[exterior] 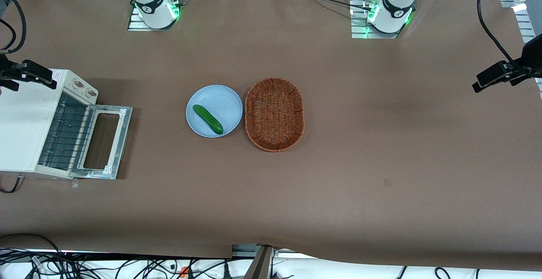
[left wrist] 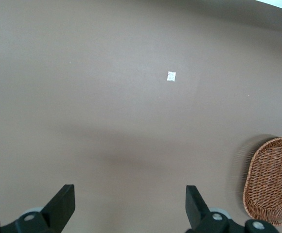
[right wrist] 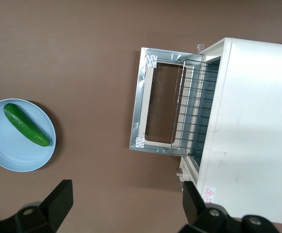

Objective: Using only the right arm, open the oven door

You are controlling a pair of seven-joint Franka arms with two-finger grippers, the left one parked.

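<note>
The oven [exterior: 25, 122] is standing at the working arm's end of the desk [exterior: 381, 164]. Its door [exterior: 106, 141] is lying fully open, folded down flat in front of the oven, and the brown desk is showing through its glass window. The wire rack [exterior: 63, 137] inside the oven is showing above the door hinge. Two knobs [exterior: 84, 88] are sitting on the oven's front panel, farther from the front camera than the door.

The hand [right wrist: 124, 206] is hanging high above the desk, apart from the door and touching nothing. Its two fingers [right wrist: 58, 201] are standing wide apart, with nothing between them.

Near the middle of the desk, a cucumber [exterior: 207, 119] is lying on a blue plate [exterior: 218, 97]. A basket [exterior: 274, 114] is sitting just beside the plate, toward the parked arm's end.
</note>
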